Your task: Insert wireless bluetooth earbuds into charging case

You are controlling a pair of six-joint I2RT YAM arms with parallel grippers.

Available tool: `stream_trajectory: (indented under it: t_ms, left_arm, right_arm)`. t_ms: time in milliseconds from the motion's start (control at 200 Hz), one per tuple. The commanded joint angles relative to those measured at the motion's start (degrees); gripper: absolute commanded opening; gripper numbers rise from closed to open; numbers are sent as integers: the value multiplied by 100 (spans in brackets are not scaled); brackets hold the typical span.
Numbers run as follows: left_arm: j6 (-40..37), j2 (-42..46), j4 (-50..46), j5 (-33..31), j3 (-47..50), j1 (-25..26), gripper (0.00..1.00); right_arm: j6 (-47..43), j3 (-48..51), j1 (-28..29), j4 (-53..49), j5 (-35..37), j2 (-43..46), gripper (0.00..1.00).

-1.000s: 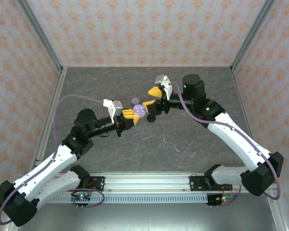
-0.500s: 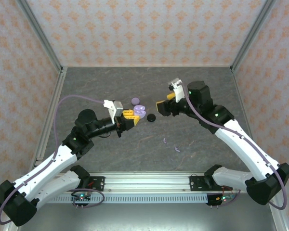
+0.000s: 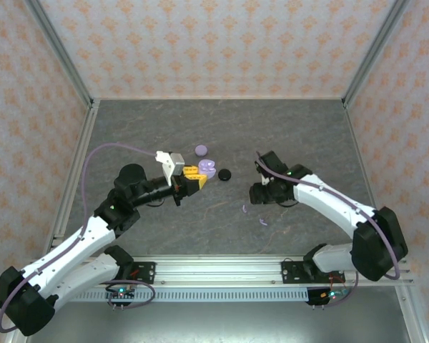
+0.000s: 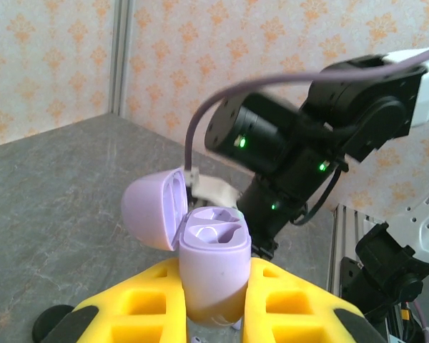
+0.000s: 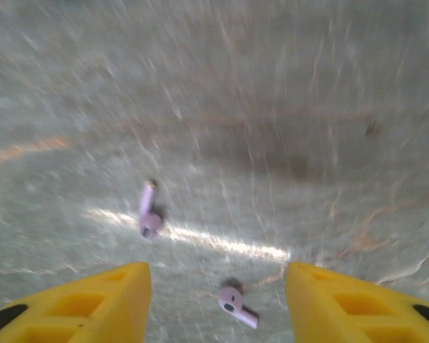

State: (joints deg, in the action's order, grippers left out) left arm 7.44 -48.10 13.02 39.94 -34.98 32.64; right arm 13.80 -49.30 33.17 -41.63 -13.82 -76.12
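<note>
No words, numbers or signs can be read anywhere. The case is plain, and the earbuds are plain too.

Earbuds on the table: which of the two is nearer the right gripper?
The lower earbud, seen between the fingers of the right gripper; the other earbud lies farther ahead, to the left.

The table looks blurred, and 2 yellow fingers are cropped below.
</note>
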Motion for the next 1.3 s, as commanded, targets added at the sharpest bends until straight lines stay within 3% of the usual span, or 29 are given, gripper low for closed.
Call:
stream_trajectory:
  t_ms: [0,415,966,1296]
  left_arm:
    - [-134,128,65,-101,87,33,10]
    - [-31,162,223,-121,242,38,10]
    - [-35,125,186,-135,211,33,10]
    - [-55,99,175,-140,176,38,10]
  right_arm:
    - [640,396,51,371,-357,-201,50]
    - [483,360,436,411,6,-1094,41]
    - [619,543,524,38,-15,-875,30]
    - [624,527,568,-177,69,-805,30]
